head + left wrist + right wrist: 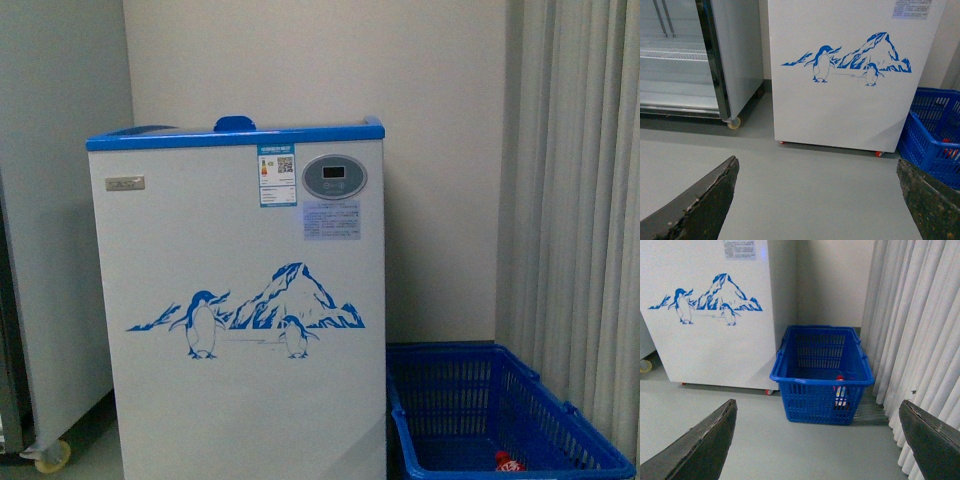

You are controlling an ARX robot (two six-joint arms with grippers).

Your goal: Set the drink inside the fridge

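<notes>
1. The fridge (240, 300), a white chest freezer with a blue top rim and a penguin-and-mountain picture, stands on the grey floor (805, 190) against a plain pale wall (430, 80). An oval grey control panel (334, 177) sits near its upper front edge.
2. Just beside the fridge, on the side of the robot's left arm, is a tall grey cabinet (50, 200) on castors.
3. On the other side a blue mesh basket (455, 400) rests on the floor, between the fridge and a pale pleated curtain (580, 200).
4. The drink bottle (841, 392), red-capped, lies inside the basket near the wall facing the robot.
5. The left end effector (816, 162) has its fingers wide apart with only floor between them.
6. The right end effector (817, 402) is likewise spread apart and holds nothing, well short of the basket.
</notes>
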